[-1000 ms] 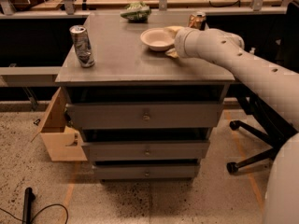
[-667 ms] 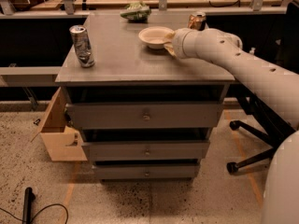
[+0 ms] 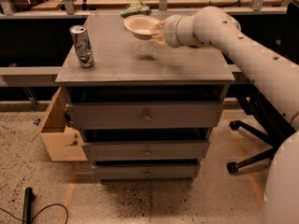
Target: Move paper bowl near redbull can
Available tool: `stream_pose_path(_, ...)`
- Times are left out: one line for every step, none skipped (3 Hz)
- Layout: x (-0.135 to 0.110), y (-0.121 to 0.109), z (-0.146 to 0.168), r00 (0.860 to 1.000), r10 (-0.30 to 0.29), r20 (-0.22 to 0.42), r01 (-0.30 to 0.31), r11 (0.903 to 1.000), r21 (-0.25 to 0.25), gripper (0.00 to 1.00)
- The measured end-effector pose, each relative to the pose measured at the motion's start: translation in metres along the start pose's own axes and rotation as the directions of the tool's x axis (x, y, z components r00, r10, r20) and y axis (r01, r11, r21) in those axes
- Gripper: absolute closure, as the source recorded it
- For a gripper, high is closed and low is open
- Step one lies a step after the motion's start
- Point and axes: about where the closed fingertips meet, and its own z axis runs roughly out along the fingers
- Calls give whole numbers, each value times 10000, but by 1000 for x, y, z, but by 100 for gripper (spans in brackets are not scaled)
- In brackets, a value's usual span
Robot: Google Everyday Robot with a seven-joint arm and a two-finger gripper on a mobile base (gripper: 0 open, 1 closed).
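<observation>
carrying stage, part done: the small, shallow, round cream-white paper bowl point(image 3: 140, 26) hangs clear of the flat grey metal desk point(image 3: 187, 69), over the middle of its top, with its shadow on the surface below. the tall slim silver-grey redbull can point(image 3: 82, 46) stands upright by the near left corner, well apart from the bowl. left to do, judging by this view: travel toward that corner and a set-down beside the can. the cream two-finger gripper point(image 3: 158, 31) sits at the bowl's right rim, closed narrowly on that rim and touching nothing else.
</observation>
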Motion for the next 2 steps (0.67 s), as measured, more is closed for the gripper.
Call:
stream_pose_path(-46, -14, 1, 9902, -621, 1251, 682, 9966, -452, 100)
stream_pose_path(-83, -8, 5, 9727, -1204, 1984, 1423, 9848, -1000, 100)
